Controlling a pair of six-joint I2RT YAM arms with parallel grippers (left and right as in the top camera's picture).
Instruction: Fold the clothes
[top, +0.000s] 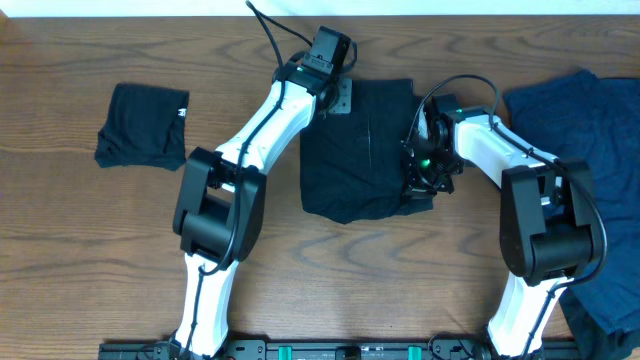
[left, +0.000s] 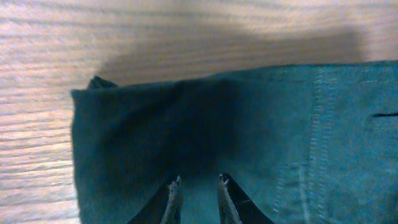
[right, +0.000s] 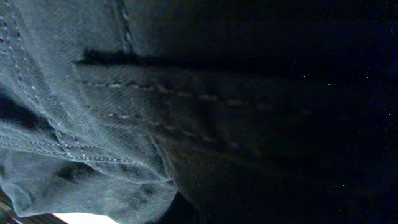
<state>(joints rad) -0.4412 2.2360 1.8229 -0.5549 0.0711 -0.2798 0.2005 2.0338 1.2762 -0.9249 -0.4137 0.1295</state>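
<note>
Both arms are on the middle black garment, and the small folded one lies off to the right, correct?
No: the overhead view shows the folded garment off to the left of the middle garment. The rest is right.

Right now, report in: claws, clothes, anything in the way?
Left claw barely parted over far-left corner of black garment, grip unclear. Right claw shut at its right edge. Folded black piece left, navy pile right, both clear of it.
</note>
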